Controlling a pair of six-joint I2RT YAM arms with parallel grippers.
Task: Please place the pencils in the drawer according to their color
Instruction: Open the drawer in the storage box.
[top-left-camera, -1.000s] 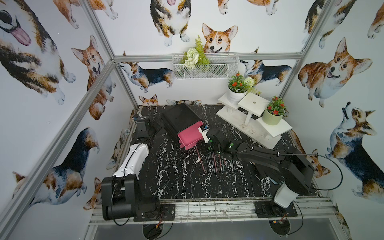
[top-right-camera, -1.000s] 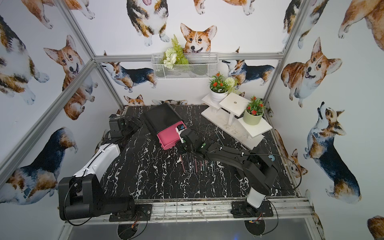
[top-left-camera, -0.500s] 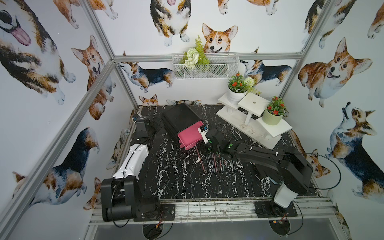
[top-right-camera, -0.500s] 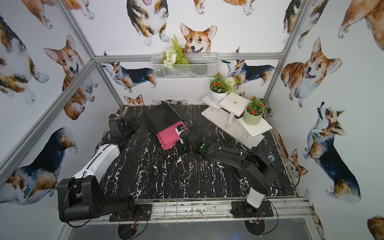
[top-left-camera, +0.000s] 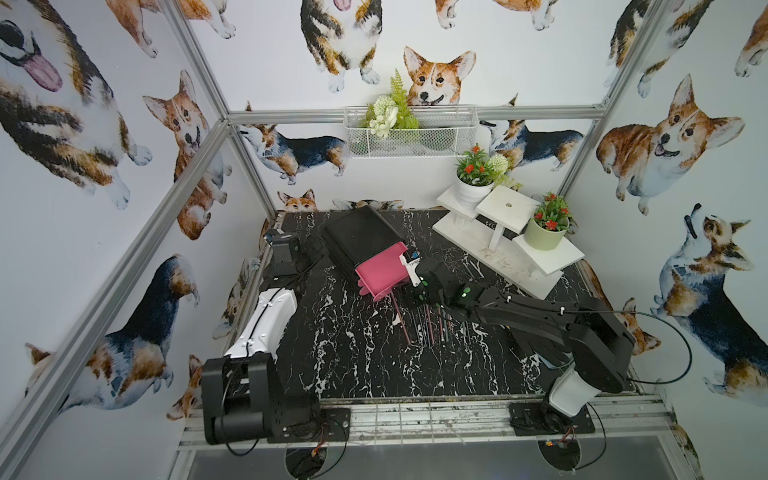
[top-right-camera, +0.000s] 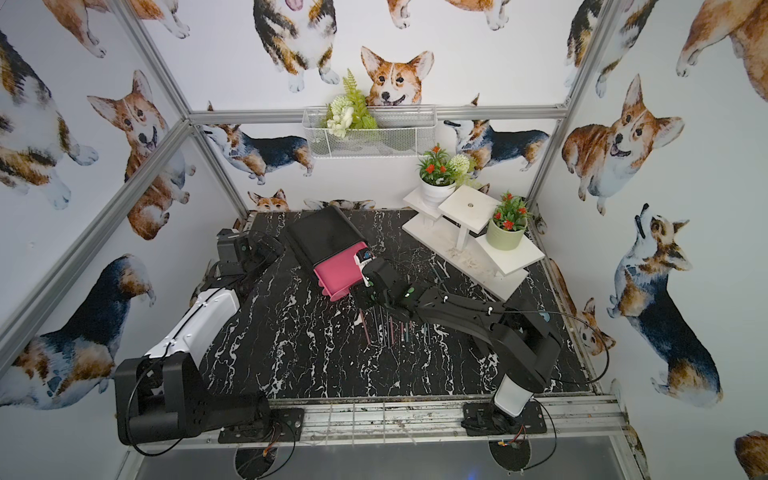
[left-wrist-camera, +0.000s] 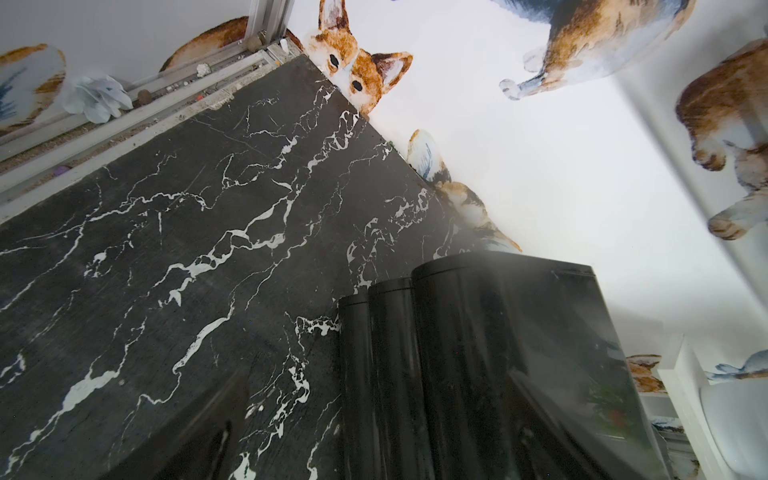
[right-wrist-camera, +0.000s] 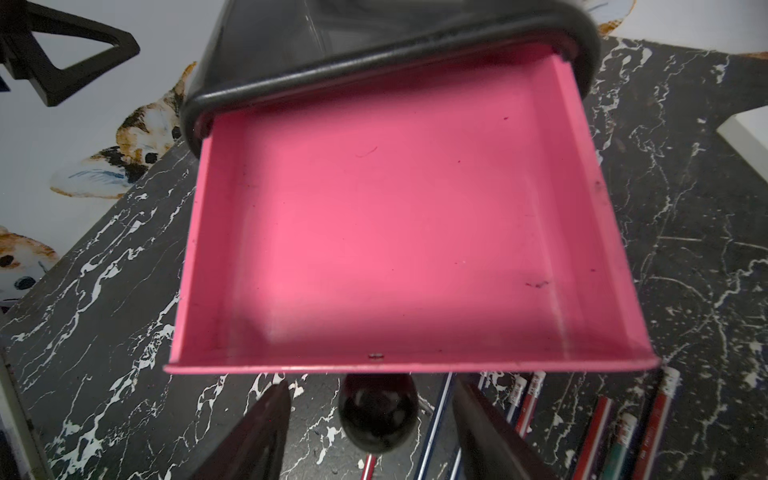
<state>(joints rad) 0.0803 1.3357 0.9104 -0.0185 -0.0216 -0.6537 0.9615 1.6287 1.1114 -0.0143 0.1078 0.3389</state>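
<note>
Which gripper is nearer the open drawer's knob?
Right. The right gripper is at the knob, its open fingers on either side of it without touching. The left gripper is beside the cabinet, towards its rear and well away from the knob.

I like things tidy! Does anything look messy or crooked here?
Yes. The black cabinet sits crooked on the table, its top drawer is pulled out and empty, and the pencils lie loose on the table in front of it.

One drawer cabinet (top-left-camera: 357, 232), two potted plants (top-left-camera: 475, 183), roughly ten pencils (top-left-camera: 401, 319).
</note>
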